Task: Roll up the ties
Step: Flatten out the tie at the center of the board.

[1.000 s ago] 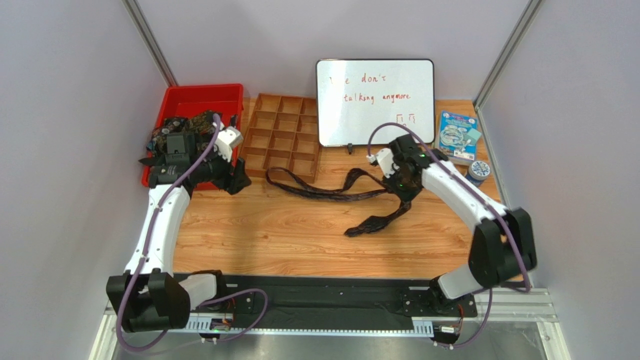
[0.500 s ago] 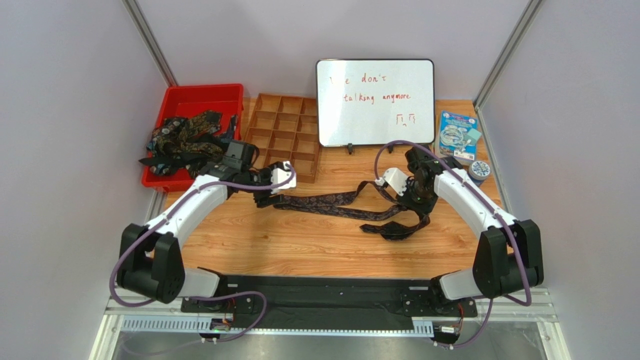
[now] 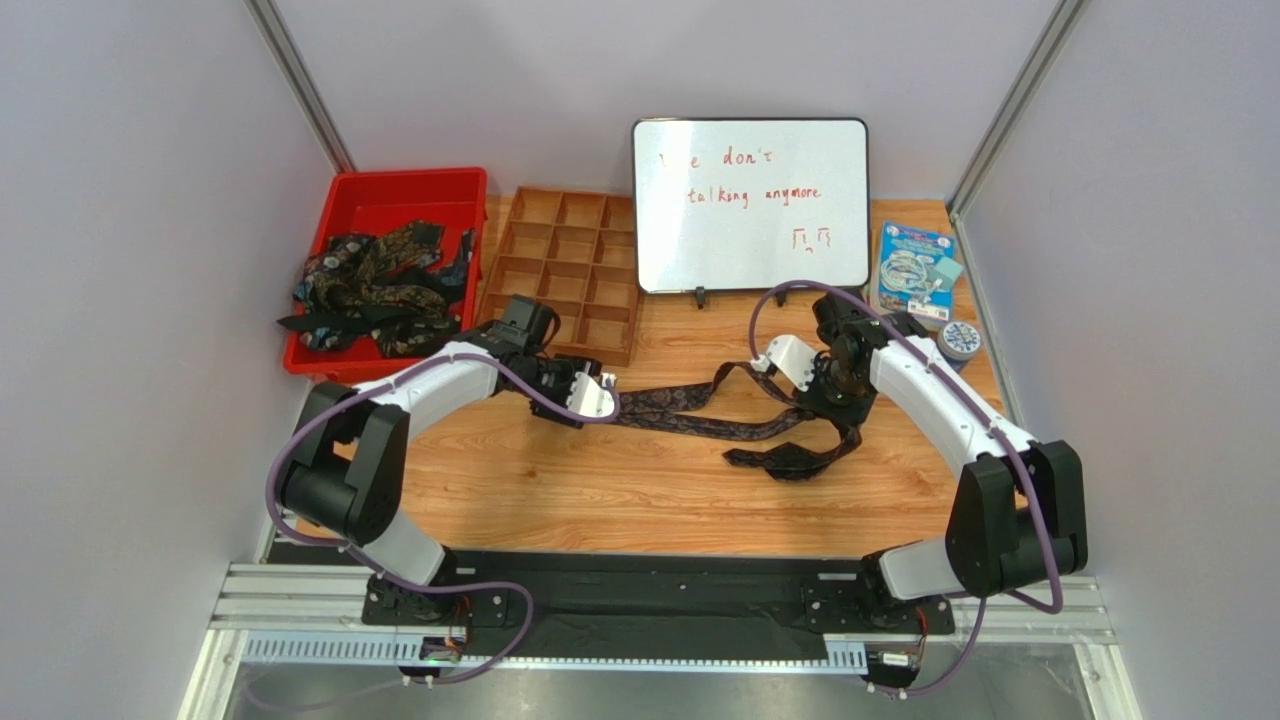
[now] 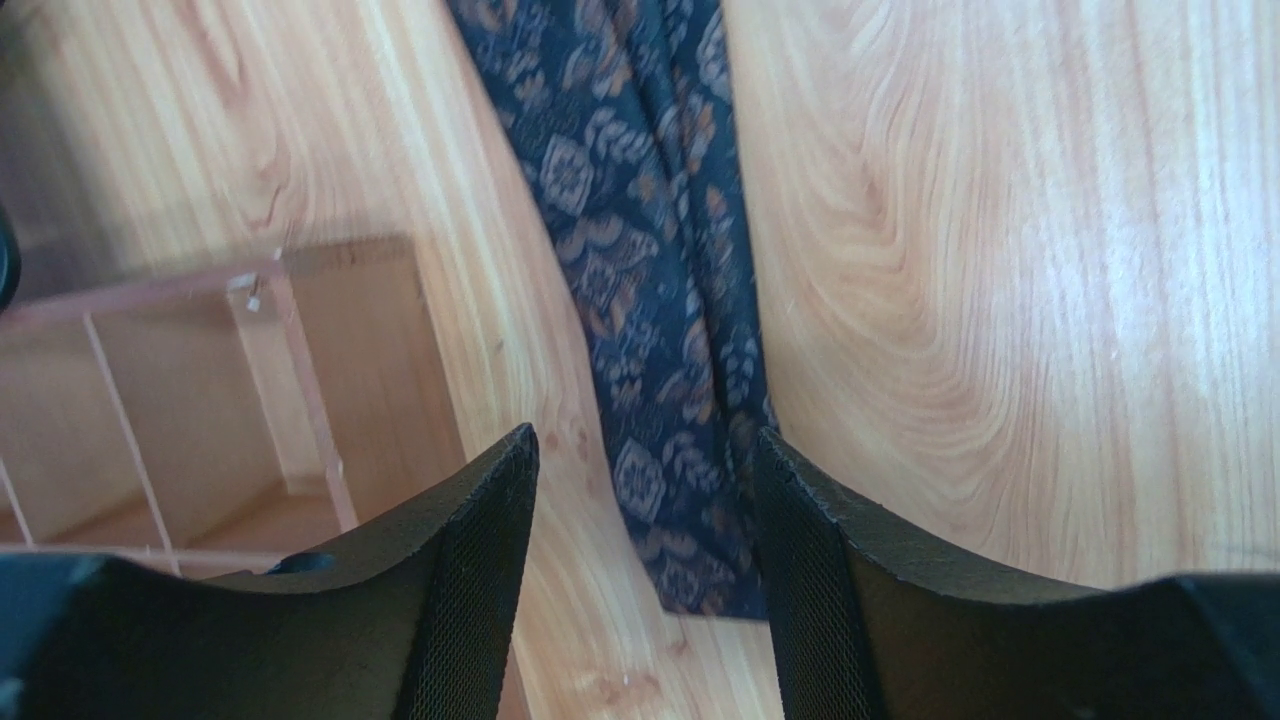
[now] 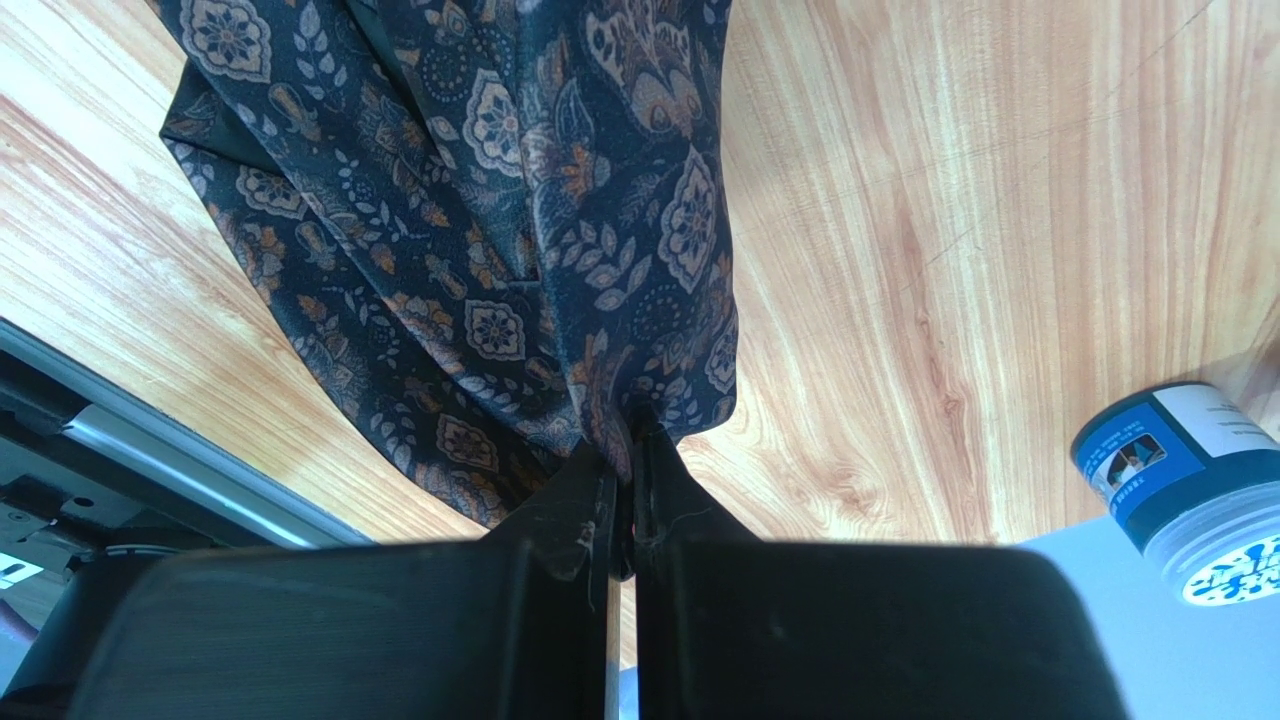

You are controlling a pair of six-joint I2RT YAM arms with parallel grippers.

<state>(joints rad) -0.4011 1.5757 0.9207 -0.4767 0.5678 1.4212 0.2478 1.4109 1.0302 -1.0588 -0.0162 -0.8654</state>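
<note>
One dark paisley tie [image 3: 694,402] lies across the middle of the wooden table, doubled over with its fold at the left. My left gripper [image 3: 598,399] is open and low over that fold; in the left wrist view the tie's fold [image 4: 684,495] sits between the spread fingers [image 4: 466,555]. My right gripper [image 3: 836,399] is shut on the tie's wide part, pinching bunched fabric [image 5: 601,300] that hangs folded toward the front [image 3: 789,458]. More ties [image 3: 368,285] are heaped in the red bin [image 3: 394,192].
A wooden compartment tray [image 3: 564,270] stands just behind my left gripper and shows in the left wrist view [image 4: 226,390]. A whiteboard [image 3: 748,203] stands at the back. A blue packet [image 3: 915,270] and a small tin [image 3: 957,342] sit at the right.
My left arm swung from the red bin to the table centre and came down over the tie's folded left part. The tie's left part was drawn rightward and straighter. My right gripper barely moved in the last half second.
</note>
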